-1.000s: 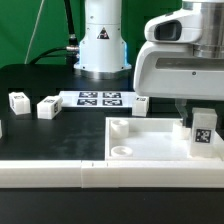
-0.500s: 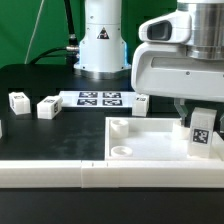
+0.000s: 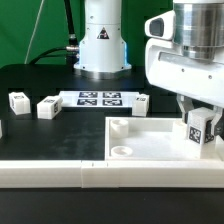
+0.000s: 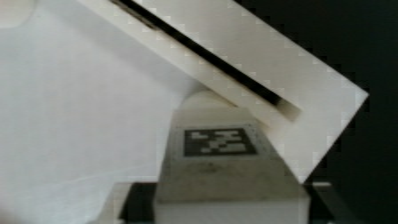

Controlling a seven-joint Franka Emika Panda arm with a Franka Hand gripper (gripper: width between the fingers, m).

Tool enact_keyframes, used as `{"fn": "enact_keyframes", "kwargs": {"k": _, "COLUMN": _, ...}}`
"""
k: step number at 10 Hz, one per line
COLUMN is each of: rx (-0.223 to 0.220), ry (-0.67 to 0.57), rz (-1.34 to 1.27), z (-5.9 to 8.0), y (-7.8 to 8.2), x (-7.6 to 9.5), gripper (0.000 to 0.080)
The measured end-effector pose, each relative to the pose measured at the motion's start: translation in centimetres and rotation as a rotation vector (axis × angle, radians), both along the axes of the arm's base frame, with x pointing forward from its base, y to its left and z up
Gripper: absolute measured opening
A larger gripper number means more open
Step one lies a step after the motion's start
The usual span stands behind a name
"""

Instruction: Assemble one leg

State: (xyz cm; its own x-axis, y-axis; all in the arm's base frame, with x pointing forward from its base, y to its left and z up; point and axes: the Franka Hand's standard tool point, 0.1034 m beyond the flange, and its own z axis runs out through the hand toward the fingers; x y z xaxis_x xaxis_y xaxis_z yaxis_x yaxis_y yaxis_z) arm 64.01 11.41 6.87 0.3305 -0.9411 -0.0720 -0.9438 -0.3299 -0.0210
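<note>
A white leg (image 3: 202, 134) with a black-and-white tag stands upright at the corner of the large flat white tray-like piece (image 3: 150, 140) on the exterior view's right. My gripper (image 3: 198, 112) is shut on the leg from above, with a dark finger on each side. In the wrist view the leg (image 4: 221, 150) fills the space between the dark fingers (image 4: 139, 203), with the tray's wall (image 4: 267, 70) slanting behind it. The socket under the leg is hidden.
Four more white legs lie on the black table: three at the exterior view's left (image 3: 18, 101) (image 3: 48, 107) and one by the tray's far edge (image 3: 141, 103). The marker board (image 3: 98, 98) lies in front of the robot base (image 3: 103, 45). A white rail (image 3: 60, 172) runs along the front.
The gripper has turned about its vertical axis with the leg in it. The leg's tag face has rotated slightly, and the leg stays at the tray's corner.
</note>
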Motion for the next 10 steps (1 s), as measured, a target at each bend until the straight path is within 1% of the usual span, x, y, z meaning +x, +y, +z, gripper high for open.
{"fn": "enact_keyframes", "kwargs": {"k": 2, "rx": -0.007, "ry": -0.002, "rz": -0.329, "z": -0.03, "y": 0.17, "x": -0.15, "gripper": 0.029}}
{"fn": "enact_keyframes", "kwargs": {"k": 3, "rx": -0.003, "ry": 0.001, "rz": -0.429, "z": -0.02, "y": 0.21, "x": -0.13, "gripper": 0.029}}
{"fn": "enact_keyframes", "kwargs": {"k": 4, "rx": 0.005, "ry": 0.005, "rz": -0.468, "z": -0.02, "y": 0.19, "x": -0.12, "gripper": 0.029}}
{"fn": "enact_keyframes", "kwargs": {"k": 5, "rx": 0.013, "ry": 0.015, "rz": -0.583, "z": 0.01, "y": 0.29, "x": -0.11, "gripper": 0.029}}
{"fn": "enact_keyframes", "kwargs": {"k": 6, "rx": 0.016, "ry": 0.019, "rz": -0.629, "z": 0.02, "y": 0.34, "x": -0.1, "gripper": 0.029}}
{"fn": "enact_keyframes", "kwargs": {"k": 7, "rx": 0.015, "ry": 0.019, "rz": -0.625, "z": -0.04, "y": 0.34, "x": -0.13, "gripper": 0.039}}
{"fn": "enact_keyframes", "kwargs": {"k": 8, "rx": 0.014, "ry": 0.02, "rz": -0.62, "z": -0.13, "y": 0.35, "x": -0.16, "gripper": 0.039}}
{"fn": "enact_keyframes", "kwargs": {"k": 9, "rx": 0.014, "ry": 0.017, "rz": -0.574, "z": -0.16, "y": 0.37, "x": -0.17, "gripper": 0.0529}}
{"fn": "enact_keyframes", "kwargs": {"k": 10, "rx": 0.015, "ry": 0.012, "rz": -0.535, "z": -0.21, "y": 0.68, "x": -0.19, "gripper": 0.0612}}
